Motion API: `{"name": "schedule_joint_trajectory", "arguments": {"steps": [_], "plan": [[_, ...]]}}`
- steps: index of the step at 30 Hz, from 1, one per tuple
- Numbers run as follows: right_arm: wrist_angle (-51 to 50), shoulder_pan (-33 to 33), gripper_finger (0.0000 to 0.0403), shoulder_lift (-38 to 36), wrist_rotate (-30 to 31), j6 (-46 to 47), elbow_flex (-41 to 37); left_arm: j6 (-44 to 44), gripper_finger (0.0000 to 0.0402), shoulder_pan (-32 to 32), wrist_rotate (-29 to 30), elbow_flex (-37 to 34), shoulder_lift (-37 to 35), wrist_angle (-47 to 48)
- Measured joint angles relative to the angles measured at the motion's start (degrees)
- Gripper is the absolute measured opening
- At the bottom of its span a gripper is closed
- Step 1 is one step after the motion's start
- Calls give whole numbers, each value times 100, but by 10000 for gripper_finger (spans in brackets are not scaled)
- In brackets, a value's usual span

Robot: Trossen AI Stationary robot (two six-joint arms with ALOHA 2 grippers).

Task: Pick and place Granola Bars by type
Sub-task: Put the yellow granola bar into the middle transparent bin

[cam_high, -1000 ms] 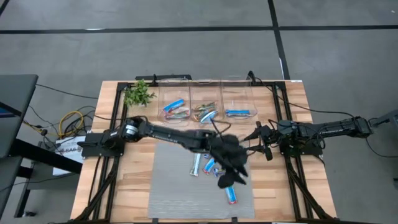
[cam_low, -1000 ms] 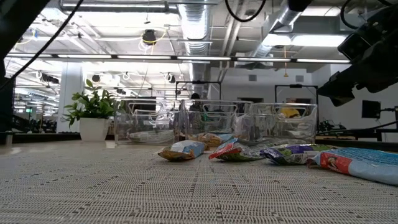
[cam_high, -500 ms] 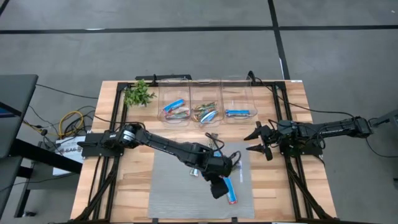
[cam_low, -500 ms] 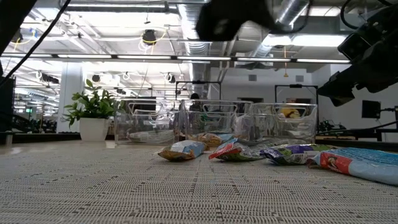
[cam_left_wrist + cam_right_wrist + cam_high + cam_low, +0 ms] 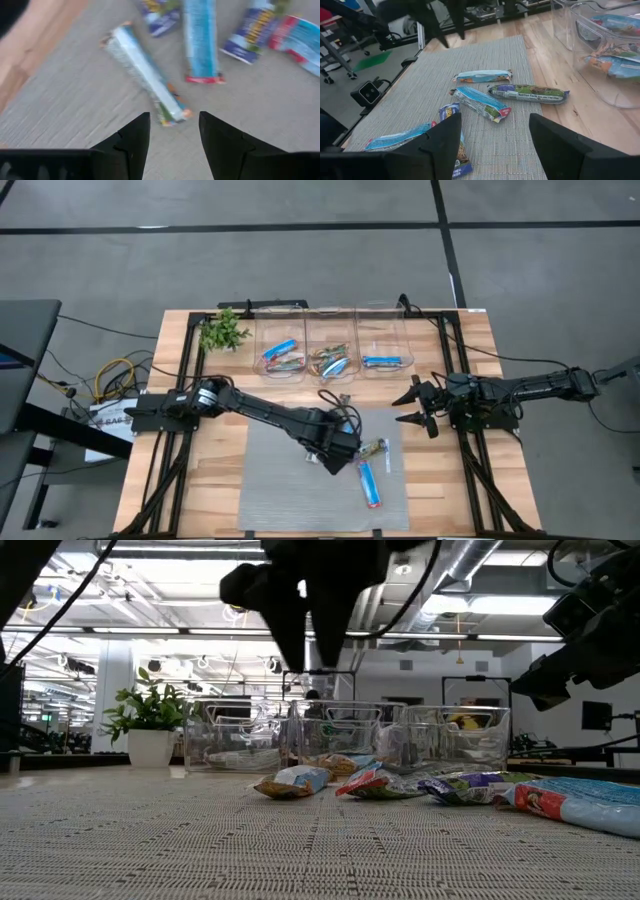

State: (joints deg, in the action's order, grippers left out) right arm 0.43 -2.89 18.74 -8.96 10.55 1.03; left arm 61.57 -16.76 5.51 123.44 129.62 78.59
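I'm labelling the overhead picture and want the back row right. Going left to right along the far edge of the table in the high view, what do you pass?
Small green plant → left clear bin holding a blue bar → middle clear bin holding mixed bars → right clear bin holding a blue bar.

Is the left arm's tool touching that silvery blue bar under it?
Apart. In the left wrist view the left tool stands open and empty above the mat, with the silver-blue bar lying flat beyond its fingertips, bare mat between them.
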Motion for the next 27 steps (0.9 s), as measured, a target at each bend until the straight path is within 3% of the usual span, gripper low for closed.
{"name": "schedule_joint_trajectory", "arguments": {"steps": [10, 27], "plan": [[0, 1, 226, 0, -1, 0, 1, 587, 162, 265, 255, -48, 44, 124], [0, 1, 226, 0, 1, 0, 1, 835, 162, 263, -13, -1275, 48, -956]]}}
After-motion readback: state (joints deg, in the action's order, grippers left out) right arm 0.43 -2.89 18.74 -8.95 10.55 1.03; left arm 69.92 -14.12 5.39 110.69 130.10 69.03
